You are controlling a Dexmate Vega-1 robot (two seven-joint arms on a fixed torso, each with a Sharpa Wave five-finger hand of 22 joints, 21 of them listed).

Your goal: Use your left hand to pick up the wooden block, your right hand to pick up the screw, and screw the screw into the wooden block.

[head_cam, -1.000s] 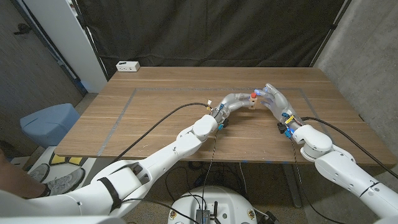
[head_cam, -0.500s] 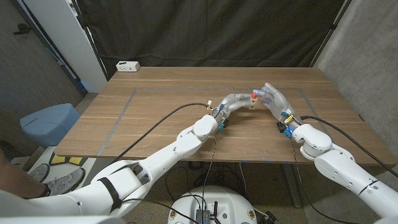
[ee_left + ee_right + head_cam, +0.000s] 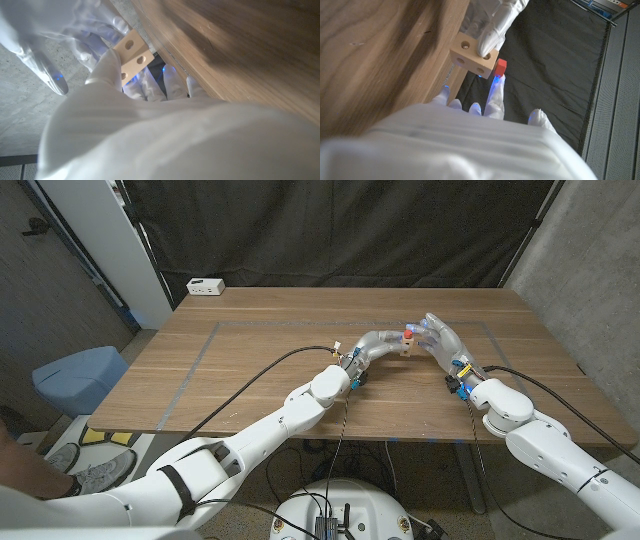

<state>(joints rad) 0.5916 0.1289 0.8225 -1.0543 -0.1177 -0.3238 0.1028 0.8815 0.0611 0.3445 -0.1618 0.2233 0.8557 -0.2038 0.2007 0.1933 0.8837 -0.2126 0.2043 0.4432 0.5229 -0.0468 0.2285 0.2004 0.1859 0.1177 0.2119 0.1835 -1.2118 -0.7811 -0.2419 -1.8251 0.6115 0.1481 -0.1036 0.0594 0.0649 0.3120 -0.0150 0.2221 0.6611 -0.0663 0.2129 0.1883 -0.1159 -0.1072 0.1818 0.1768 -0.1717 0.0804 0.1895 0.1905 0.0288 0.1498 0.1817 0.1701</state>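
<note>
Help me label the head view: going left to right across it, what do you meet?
Blue bin → white box → left hand → block → right hand.

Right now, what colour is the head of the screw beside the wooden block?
Red; the screw head shows best in the right wrist view, against the pale wooden block.

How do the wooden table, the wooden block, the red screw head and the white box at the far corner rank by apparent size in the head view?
1. wooden table
2. white box
3. wooden block, partly hidden by the left hand holding it, so this against the box is unsure
4. red screw head at the right hand
</note>
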